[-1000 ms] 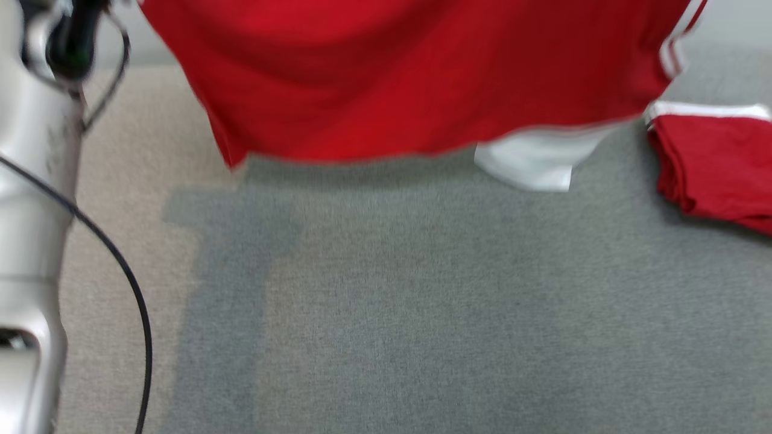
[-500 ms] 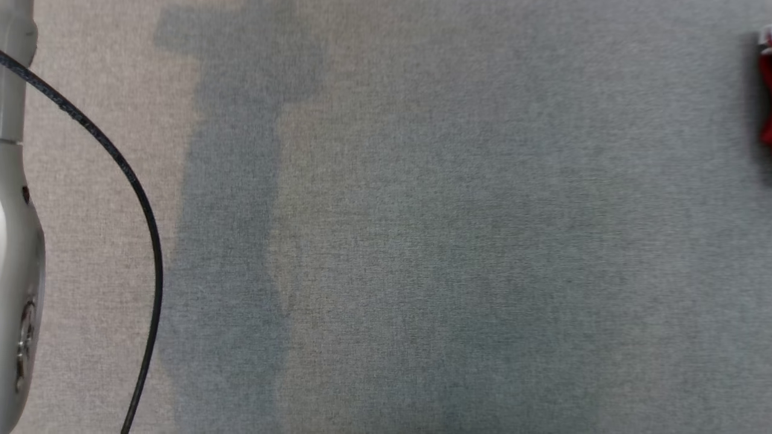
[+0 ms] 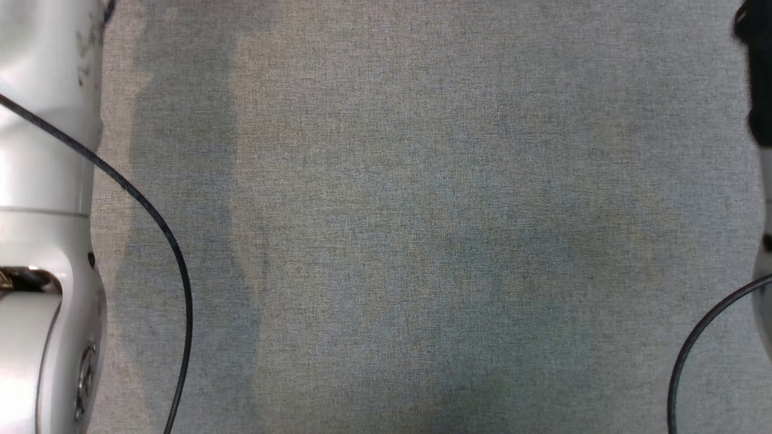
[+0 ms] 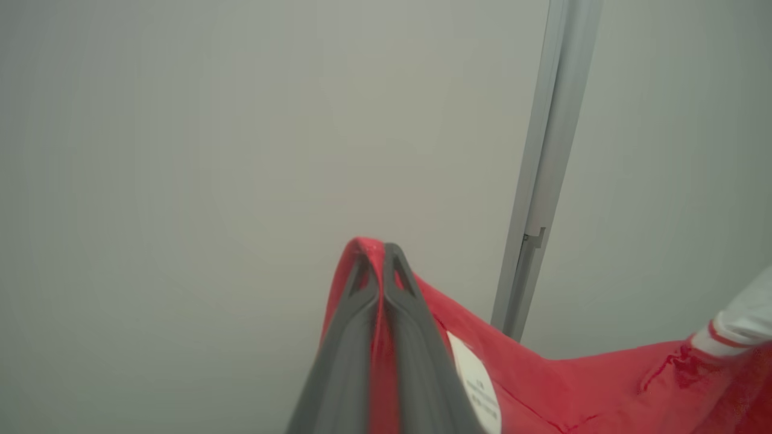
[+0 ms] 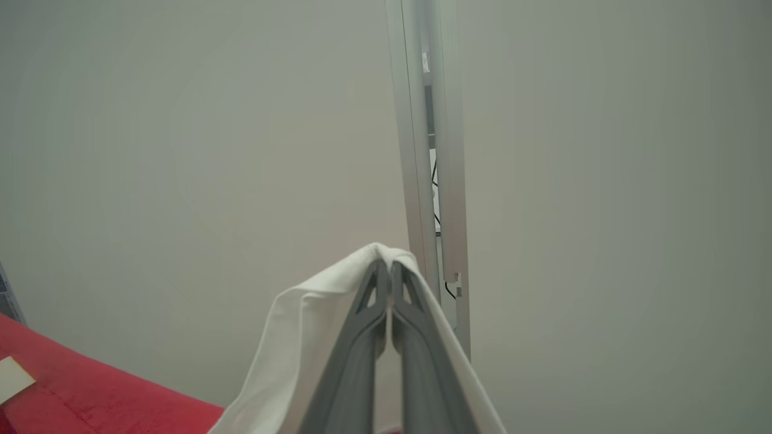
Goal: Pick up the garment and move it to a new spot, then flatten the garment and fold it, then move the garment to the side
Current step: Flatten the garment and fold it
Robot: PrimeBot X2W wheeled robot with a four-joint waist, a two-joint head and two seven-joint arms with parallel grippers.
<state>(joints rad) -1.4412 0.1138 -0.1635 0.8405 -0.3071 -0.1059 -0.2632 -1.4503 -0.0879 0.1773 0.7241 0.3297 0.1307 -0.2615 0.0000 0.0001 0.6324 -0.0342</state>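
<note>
Garment (image 4: 573, 386) hangs clamped by left gripper (image 4: 381, 256) and right gripper (image 5: 390, 271), jaws together at lower centre, so you can lay it flat.

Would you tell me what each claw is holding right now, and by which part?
Both hold the garment: the left claw pinches a red edge, the right claw a white part.

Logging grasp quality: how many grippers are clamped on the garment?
2. The left dark two-fingered gripper pinches a red edge of the red-and-white fabric garment; the right dark two-fingered gripper pinches its white part.
</note>
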